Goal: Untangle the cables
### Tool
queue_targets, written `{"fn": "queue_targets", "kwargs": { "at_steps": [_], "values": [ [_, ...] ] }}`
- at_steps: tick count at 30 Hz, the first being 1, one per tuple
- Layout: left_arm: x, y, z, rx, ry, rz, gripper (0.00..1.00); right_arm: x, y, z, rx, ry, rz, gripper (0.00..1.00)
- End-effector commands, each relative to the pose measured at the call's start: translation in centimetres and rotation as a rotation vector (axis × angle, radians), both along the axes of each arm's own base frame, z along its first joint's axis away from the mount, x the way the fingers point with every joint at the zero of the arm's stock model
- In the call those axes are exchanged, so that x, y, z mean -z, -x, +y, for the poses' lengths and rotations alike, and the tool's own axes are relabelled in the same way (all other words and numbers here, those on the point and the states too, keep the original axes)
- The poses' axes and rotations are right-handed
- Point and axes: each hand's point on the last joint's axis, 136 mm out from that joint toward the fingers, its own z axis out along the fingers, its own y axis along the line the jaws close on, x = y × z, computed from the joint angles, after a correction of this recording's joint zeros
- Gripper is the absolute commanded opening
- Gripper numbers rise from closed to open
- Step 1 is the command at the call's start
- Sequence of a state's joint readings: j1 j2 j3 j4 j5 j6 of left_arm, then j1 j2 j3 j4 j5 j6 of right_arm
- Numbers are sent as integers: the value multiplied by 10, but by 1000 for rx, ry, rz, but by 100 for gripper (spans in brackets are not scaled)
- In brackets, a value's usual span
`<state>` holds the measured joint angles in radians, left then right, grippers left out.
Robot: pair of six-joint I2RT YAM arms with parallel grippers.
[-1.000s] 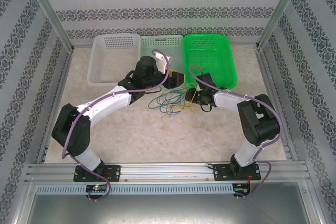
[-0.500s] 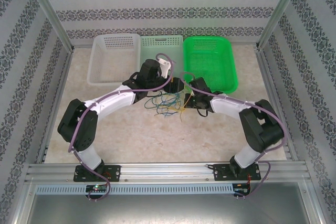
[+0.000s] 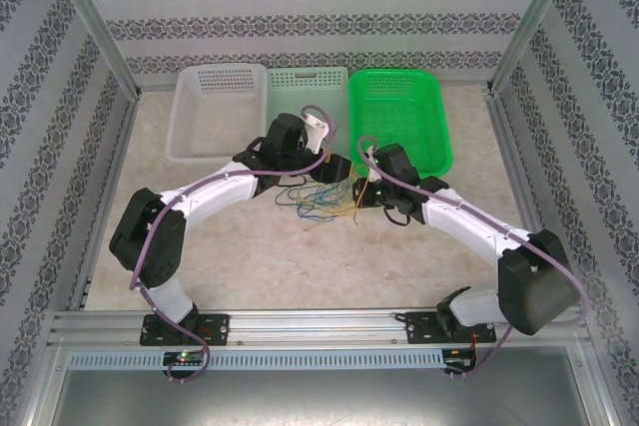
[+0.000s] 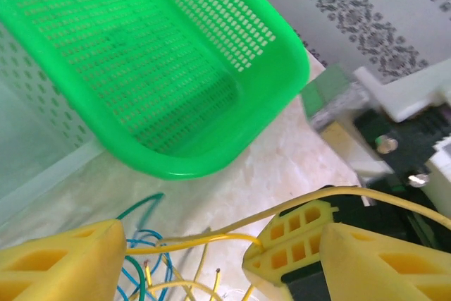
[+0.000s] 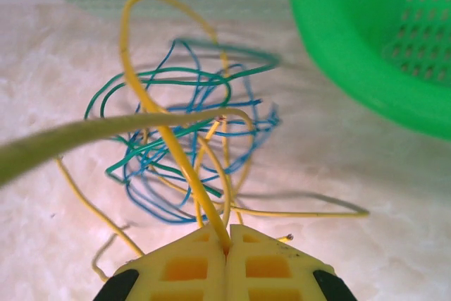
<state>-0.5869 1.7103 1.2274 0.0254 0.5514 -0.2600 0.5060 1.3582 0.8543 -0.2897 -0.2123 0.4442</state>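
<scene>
The cables lie in a loose tangle of yellow, blue and dark green wires on the table, just in front of the baskets. In the right wrist view my right gripper is shut on one yellow cable, which rises from the pads in a loop over the tangle. From above, the right gripper sits at the tangle's right edge. My left gripper hovers at the far side of the tangle. In the left wrist view the left gripper stands open, with yellow wires and the right gripper's pads between its fingers.
Three baskets stand in a row at the back: a white one, a pale green one and a bright green one. The bright green basket's rim is close to the right of the tangle. Metal frame rails border the table.
My right gripper has closed on a yellow cable at the tangle's right edge, and the right arm's elbow has swung out to the right. The left gripper has moved lower and opened a little wider.
</scene>
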Motion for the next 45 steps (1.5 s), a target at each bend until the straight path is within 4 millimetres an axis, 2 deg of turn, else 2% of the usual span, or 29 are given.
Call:
{"fn": "queue_targets", "kwargs": {
  "at_steps": [1,9,15,21,25,27,29,32,36,38,40,43,45],
  "values": [
    [-29,7,-9,112,48,-74,74,-19,11,9,-72,-64,28,0],
    [-30,7,-20,178,52,-63,75,-84,5,15,-111,-217,-82,0],
    [-19,8,-21,194,39,-34,71,-116,3,5,-95,-313,-123,0],
    [-20,6,-20,171,43,-26,70,-138,-1,-2,-81,-364,-153,0],
    [-26,2,-17,127,62,-45,70,-160,-4,-5,-70,-395,-199,0],
    [-33,-2,-12,78,68,-67,73,-167,-4,-5,-72,-391,-214,0],
    [-40,-7,-5,16,76,-86,82,-169,-4,-7,-66,-387,-218,0],
    [-51,-7,2,-21,88,-117,84,-176,-3,-7,-61,-400,-234,0],
    [-57,-4,9,-49,85,-124,86,-190,-4,-7,-60,-420,-259,0],
    [-63,-2,12,-59,105,-140,87,-190,-4,-8,-54,-409,-263,0],
    [-68,1,14,-64,131,-151,88,-180,-7,-9,-30,-383,-250,0],
    [-71,5,15,-65,151,-155,89,-152,-10,-5,-4,-344,-194,0],
    [-69,6,15,-63,145,-141,85,-130,-7,4,-19,-314,-143,0]
  ]
}}
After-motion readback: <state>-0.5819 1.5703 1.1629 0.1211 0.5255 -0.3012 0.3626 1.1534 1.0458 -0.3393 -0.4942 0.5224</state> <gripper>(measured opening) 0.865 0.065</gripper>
